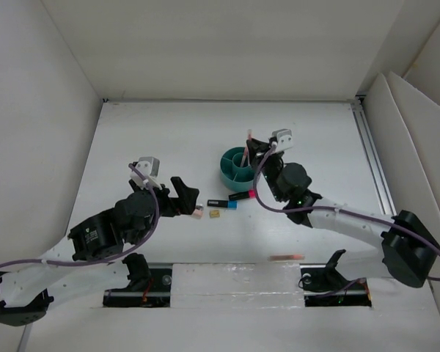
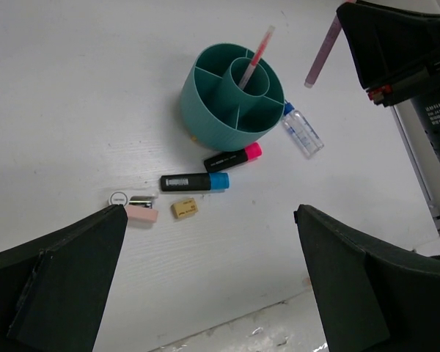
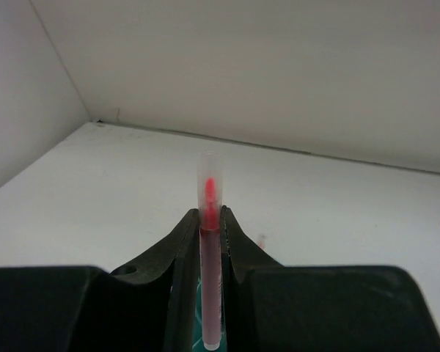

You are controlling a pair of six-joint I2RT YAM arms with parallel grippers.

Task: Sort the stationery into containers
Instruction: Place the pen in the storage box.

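Note:
The round teal organizer (image 1: 235, 170) stands at mid-table, with one thin pink pen (image 2: 254, 57) upright in its central cup. My right gripper (image 1: 262, 149) hovers just right of and above it, shut on a second pink pen (image 3: 211, 271), which also shows in the left wrist view (image 2: 321, 53). In front of the organizer lie a pink-ended marker (image 2: 233, 158), a blue-ended marker (image 2: 194, 182), a tan block (image 2: 184, 209) and a pale pink eraser (image 2: 141, 214). A small clear bottle (image 2: 302, 130) lies right of the organizer. My left gripper (image 1: 187, 199) is open and empty, just left of the eraser.
A small round white piece with a metal part (image 2: 125, 199) lies beside the eraser. Another pink-orange pen (image 1: 287, 257) lies on the front strip near the right arm's base. White walls enclose the table; a metal rail (image 1: 374, 165) runs along the right edge.

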